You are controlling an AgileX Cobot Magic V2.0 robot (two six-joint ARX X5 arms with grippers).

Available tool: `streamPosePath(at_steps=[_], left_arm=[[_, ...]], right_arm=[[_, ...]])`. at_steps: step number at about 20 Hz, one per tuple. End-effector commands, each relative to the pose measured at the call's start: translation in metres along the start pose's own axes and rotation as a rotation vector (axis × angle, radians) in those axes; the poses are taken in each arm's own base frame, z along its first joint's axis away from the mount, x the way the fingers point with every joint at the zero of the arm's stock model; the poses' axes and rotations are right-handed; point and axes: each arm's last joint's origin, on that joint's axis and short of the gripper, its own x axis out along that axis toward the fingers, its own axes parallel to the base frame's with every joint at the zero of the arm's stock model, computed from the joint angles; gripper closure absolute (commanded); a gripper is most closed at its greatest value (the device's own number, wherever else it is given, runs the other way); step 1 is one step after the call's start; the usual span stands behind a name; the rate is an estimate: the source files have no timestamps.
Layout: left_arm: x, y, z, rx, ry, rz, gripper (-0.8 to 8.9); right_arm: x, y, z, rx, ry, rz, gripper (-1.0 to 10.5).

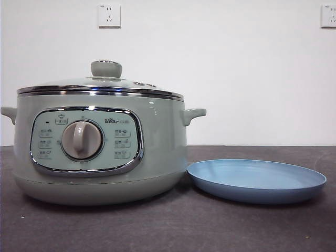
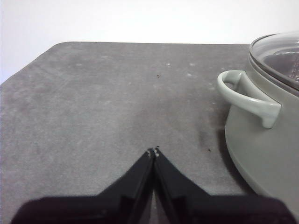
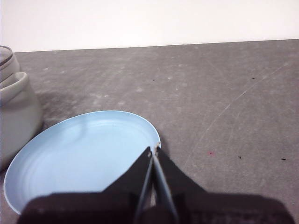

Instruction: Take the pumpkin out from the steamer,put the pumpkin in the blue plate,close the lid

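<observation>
The sage-green steamer (image 1: 100, 152) stands on the left of the table with its glass lid (image 1: 105, 84) closed on it. The pumpkin is hidden. The empty blue plate (image 1: 256, 179) lies to the steamer's right. My left gripper (image 2: 153, 151) is shut and empty above the table, beside the steamer's handle (image 2: 247, 97). My right gripper (image 3: 154, 149) is shut and empty, over the rim of the blue plate (image 3: 79, 154). Neither arm shows in the front view.
The dark grey table (image 1: 210, 226) extends in front of the steamer and plate. A white wall with two sockets (image 1: 109, 16) stands behind. The steamer's side (image 3: 14, 116) shows beside the plate in the right wrist view.
</observation>
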Motion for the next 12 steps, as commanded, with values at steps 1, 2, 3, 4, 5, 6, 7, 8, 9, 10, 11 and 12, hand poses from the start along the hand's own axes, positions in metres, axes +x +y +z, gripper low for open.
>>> streamPosePath(at_steps=[1,2,3,4,5,6,7,8,9,10,11,12], left_arm=[[0.0008,0.0002,-0.0037,-0.012,0.016,-0.003,8.17],[0.0008,0.0,-0.0038,-0.034,0.017,-0.011,8.16],[0.0008,-0.0005,-0.0038,-0.06,0.018,-0.028,8.17],[0.0007,-0.0009,-0.0037,-0.086,0.018,-0.041,8.17],[0.0007,-0.0015,-0.0037,-0.12,0.02,-0.061,8.17],[0.0007,-0.0022,-0.0036,-0.159,0.023,-0.086,8.17],[0.0006,-0.0029,-0.0034,-0.193,0.025,-0.109,8.16],[0.0005,-0.0037,-0.0031,-0.225,0.028,-0.137,8.17],[0.0004,-0.0045,-0.0028,-0.248,0.03,-0.163,8.17],[0.0003,-0.0051,-0.0026,-0.263,0.032,-0.183,8.17],[0.0002,-0.0054,-0.0023,-0.269,0.032,-0.195,8.17],[0.0001,-0.0058,-0.0021,-0.268,0.031,-0.209,8.17]], right_arm=[[0.001,-0.0003,-0.004,0.016,0.016,0.0,9.6],[0.001,-0.0003,-0.004,0.023,0.016,0.001,9.6],[0.001,-0.0003,-0.004,0.036,0.016,0.001,9.6],[0.001,-0.0003,-0.004,0.052,0.016,0.0,9.6],[0.001,-0.0003,-0.004,0.075,0.016,0.0,9.6],[0.001,-0.0003,-0.004,0.103,0.016,0.0,9.6],[0.001,-0.0003,-0.004,0.135,0.016,0.0,9.6],[0.001,-0.0002,-0.004,0.183,0.016,0.0,9.6],[0.001,-0.0002,-0.004,0.235,0.016,0.001,9.6],[0.001,-0.0002,-0.004,0.274,0.016,0.002,9.6],[0.001,-0.0002,-0.004,0.315,0.016,0.002,9.6],[0.001,-0.0002,-0.004,0.345,0.016,0.002,9.6]])
